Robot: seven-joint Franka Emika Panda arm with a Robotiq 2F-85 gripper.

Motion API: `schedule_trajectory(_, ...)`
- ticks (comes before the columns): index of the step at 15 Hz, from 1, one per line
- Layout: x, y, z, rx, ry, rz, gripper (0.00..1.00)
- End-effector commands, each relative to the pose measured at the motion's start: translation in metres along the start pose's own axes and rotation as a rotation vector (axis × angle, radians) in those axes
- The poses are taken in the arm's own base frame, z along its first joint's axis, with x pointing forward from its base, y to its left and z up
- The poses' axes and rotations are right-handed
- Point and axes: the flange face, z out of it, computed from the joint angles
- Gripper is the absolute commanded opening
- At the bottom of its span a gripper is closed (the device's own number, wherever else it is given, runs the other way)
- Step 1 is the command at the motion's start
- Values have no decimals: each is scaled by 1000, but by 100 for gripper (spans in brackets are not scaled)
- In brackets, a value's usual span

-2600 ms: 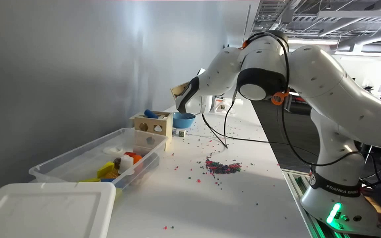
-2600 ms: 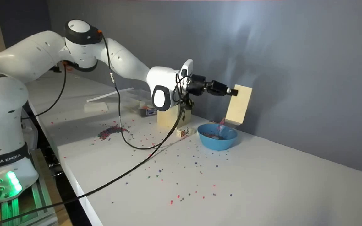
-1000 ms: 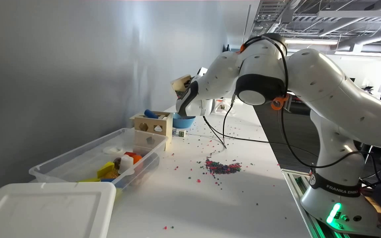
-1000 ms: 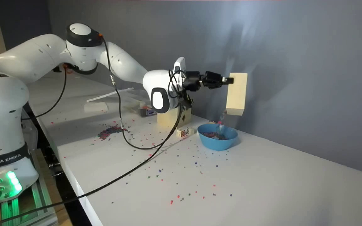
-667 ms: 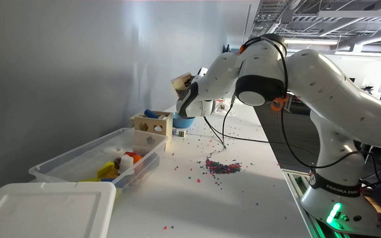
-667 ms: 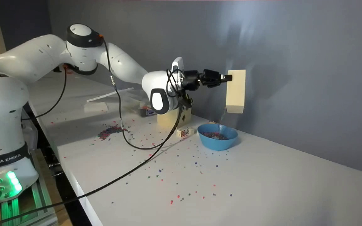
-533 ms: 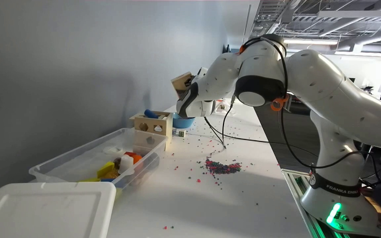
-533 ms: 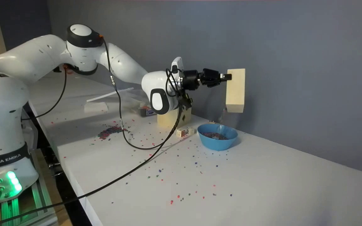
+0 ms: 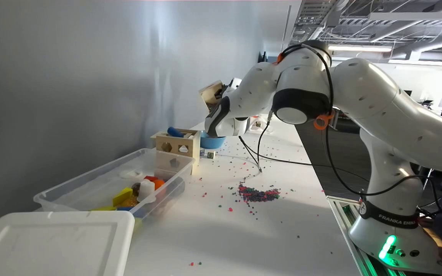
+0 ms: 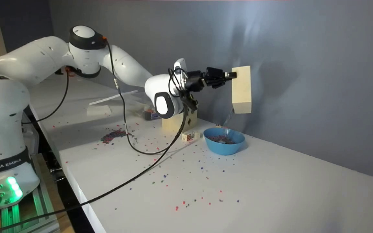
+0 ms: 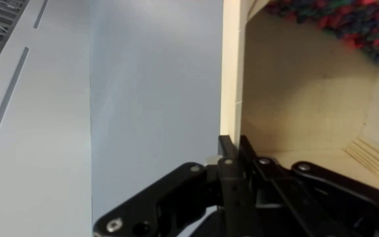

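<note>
In an exterior view the wooden box [image 10: 242, 85] hangs higher than before, its earlier slant now almost upright; the tool [image 10: 233, 75] is up and slightly back with it. The stream [image 10: 229, 117] below the box, thick and reddish earlier, is now thin and pale. The heap [image 10: 220, 139] in the blue bowl [image 10: 224, 149] spreads wider. The arm's elbow [image 10: 83, 31] sits a little lower. In an exterior view grains [image 9: 211, 107] now show inside the box.
</note>
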Motion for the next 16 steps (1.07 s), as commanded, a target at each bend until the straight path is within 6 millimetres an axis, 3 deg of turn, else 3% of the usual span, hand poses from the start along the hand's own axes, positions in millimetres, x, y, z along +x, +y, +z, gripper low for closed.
schedule_trajectory(1,4,5,-9,-47,55,-38,2)
schedule_trajectory(9,0,-2,-29,-96,156,-92,2)
schedule_trajectory(16,-1,-2,-27,-111,179,-103,2)
